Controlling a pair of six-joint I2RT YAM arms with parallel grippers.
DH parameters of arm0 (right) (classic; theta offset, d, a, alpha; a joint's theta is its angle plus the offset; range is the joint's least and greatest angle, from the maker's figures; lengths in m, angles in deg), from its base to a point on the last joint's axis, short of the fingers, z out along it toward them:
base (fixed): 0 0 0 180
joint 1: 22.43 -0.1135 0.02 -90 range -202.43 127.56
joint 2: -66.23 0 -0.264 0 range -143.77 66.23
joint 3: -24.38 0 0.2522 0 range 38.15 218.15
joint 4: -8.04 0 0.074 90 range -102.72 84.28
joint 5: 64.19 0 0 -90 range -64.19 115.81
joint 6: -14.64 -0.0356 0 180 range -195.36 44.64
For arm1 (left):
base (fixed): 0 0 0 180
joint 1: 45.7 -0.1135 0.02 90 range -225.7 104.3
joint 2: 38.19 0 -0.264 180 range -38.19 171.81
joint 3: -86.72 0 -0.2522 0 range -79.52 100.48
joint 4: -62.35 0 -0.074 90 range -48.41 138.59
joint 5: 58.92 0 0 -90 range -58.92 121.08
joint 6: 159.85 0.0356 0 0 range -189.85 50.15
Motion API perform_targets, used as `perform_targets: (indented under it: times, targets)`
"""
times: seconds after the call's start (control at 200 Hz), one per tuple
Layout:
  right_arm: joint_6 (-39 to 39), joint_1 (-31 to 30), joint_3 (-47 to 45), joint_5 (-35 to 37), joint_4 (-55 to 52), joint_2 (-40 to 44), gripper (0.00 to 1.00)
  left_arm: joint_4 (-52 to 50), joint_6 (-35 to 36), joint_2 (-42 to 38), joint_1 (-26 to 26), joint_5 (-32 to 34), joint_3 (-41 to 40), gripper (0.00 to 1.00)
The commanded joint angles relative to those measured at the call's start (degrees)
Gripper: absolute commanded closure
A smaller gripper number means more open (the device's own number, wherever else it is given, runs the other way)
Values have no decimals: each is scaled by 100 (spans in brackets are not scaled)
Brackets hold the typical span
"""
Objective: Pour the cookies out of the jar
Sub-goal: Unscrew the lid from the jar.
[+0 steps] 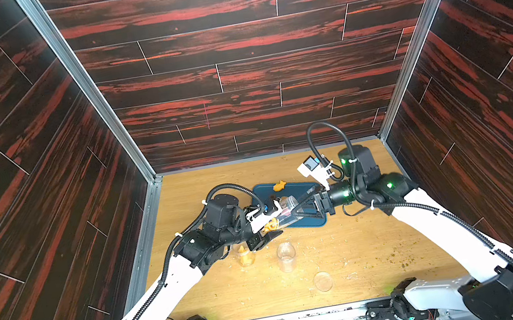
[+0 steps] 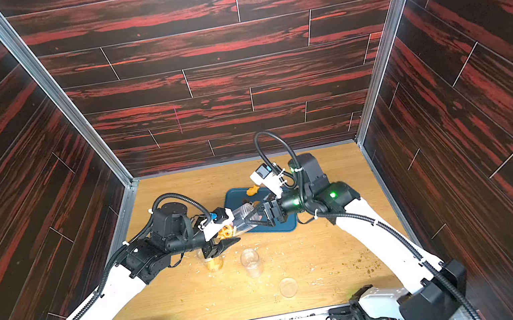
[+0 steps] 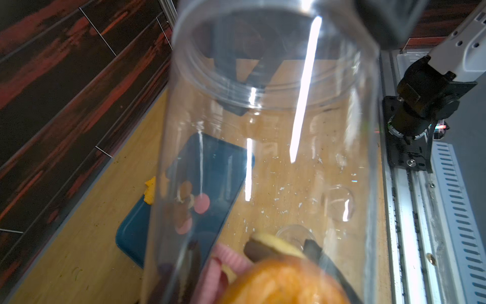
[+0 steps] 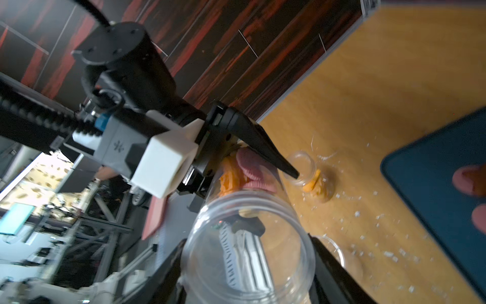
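Your left end effector (image 1: 274,223) grasps the jar (image 1: 284,216) by its base, sideways over the tray (image 1: 308,222) edge, frame centre. The cookies (image 4: 236,173) sit at that base end. Your right end effector (image 1: 296,207) straddles the mouth; can't tell if it's clenched.

The jar (image 4: 249,252) is clear, the cookies (image 4: 249,168) pink and orange, the tray (image 4: 426,179) dark teal.

I'm working in a lab test cell: wood-print wall panels (image 1: 228,42) on aluminium posts (image 1: 90,90), lit screen (image 4: 15,218) and metal framing (image 4: 105,223) beyond.
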Motion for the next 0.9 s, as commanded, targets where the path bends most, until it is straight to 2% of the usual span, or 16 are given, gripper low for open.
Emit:
perform_targets:
  times: [0.0,0.17,0.481,0.661,0.727,0.822,0.897]
  targets:
    - [772,192,-433,513,612,371,45,-87,-140,-218,-109,-134,81,77]
    - [1441,256,-602,396,945,379,48,-127,-155,-231,-109,-149,89,77]
    - [2009,510,-1258,-82,2243,574,53,-236,-196,-244,-102,-179,120,77]
    - [2163,761,-1215,-373,2365,511,52,-187,-251,-245,-109,-177,90,76]
    - [2090,849,-1093,-519,2208,430,49,-179,-255,-220,-108,-156,98,76]
    - [1765,859,-1084,-568,2273,511,33,-120,-249,-200,-106,-65,109,76]
    - [1474,859,-1063,-641,2264,564,32,-71,-253,-171,-105,-51,117,77]
